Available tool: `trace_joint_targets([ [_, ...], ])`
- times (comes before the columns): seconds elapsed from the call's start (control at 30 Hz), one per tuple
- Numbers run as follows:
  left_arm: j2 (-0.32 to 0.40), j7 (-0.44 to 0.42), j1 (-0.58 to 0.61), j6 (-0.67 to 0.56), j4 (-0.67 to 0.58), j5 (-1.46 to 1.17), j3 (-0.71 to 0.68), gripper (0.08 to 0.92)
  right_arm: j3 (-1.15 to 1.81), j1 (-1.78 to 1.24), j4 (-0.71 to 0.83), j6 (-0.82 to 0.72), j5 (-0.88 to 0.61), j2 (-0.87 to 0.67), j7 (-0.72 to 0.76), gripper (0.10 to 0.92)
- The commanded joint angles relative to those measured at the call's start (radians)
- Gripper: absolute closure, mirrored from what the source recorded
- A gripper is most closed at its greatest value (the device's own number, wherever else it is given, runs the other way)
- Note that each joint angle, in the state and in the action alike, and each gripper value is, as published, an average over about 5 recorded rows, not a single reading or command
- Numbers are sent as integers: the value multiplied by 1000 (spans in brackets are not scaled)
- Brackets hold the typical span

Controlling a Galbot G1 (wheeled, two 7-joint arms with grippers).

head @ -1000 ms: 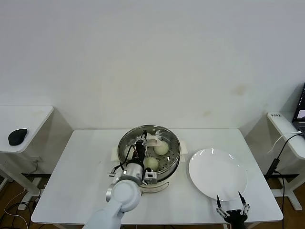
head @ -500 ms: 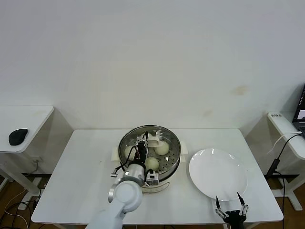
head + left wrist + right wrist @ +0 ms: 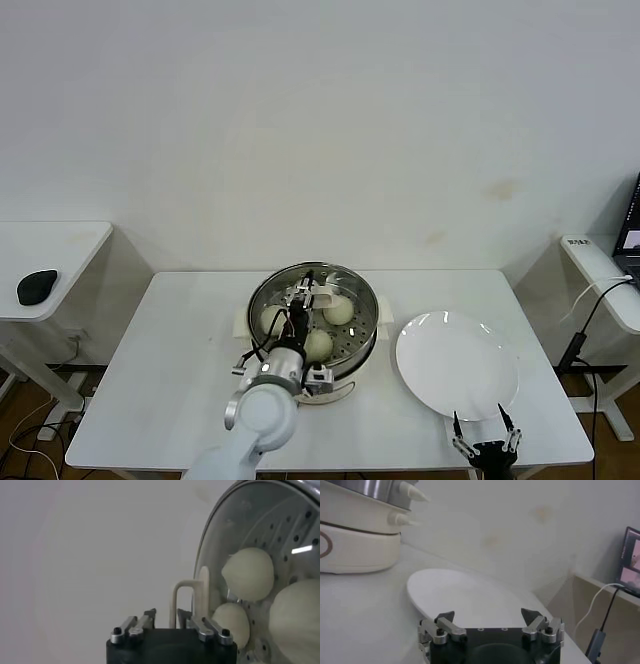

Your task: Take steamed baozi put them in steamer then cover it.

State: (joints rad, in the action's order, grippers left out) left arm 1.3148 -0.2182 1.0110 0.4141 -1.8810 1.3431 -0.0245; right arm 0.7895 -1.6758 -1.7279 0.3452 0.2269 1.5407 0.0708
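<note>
The steamer (image 3: 345, 372) stands mid-table with the cover (image 3: 350, 290), a clear glass lid, lying on it. Three baozi show through the glass (image 3: 338, 311) (image 3: 317, 343) (image 3: 271, 320); a fourth is hidden. My left gripper (image 3: 303, 292) is over the lid. Its jaws stand a little apart on either side of the cream bar handle (image 3: 176, 600), with a gap at one finger. The left wrist view shows the lid rim (image 3: 210, 545) and baozi (image 3: 250, 574) beneath. My right gripper (image 3: 487, 438) is open and empty at the table's front edge.
A flat white plate (image 3: 457, 365) lies right of the steamer, just beyond my right gripper; it also shows in the right wrist view (image 3: 470, 595), with the steamer's cream base (image 3: 355, 535) farther off. Side tables stand at both sides, one with a black mouse (image 3: 37, 286).
My left gripper has drawn back slightly over the lid. The lid stays on the steamer. The right gripper has hardly moved.
</note>
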Motion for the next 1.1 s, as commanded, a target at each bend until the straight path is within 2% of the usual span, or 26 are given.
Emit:
trace_joint_targets([
  [0.03,-51,41,160,-20,-174,-44,40,465,1,-1,5,0,-1,-2,0,203],
  [0.23,-110,132,337,-60,-347,-196,135,292,3,-2,7,0,-5,-6,0,203],
  [0.33,-129,225,452,-91,-415,-379,200,217,1,-3,4,-1,-17,-11,2,203],
  [0.47,-95,379,603,-331,-422,-755,379,180,-3,-8,-9,-4,-65,-22,16,203],
  [0.53,-65,429,662,-452,-403,-994,470,178,-6,-10,-19,-7,-88,-30,24,203],
  [0.6,-38,465,707,-511,-382,-1177,536,177,-10,-13,-32,-10,-111,-41,30,203],
  [0.7,-9,492,759,-549,-362,-1351,598,177,-23,-22,-58,-18,-162,-66,43,203],
  [0.83,9,478,801,-524,-353,-1511,622,177,-48,-51,-104,-45,-250,-105,72,203],
  [0.97,29,453,838,-523,-321,-1565,623,177,-76,-96,-158,-103,-349,-147,114,203],
  [1.1,53,429,866,-563,-262,-1565,610,177,-91,-115,-192,-149,-385,-159,143,203],
])
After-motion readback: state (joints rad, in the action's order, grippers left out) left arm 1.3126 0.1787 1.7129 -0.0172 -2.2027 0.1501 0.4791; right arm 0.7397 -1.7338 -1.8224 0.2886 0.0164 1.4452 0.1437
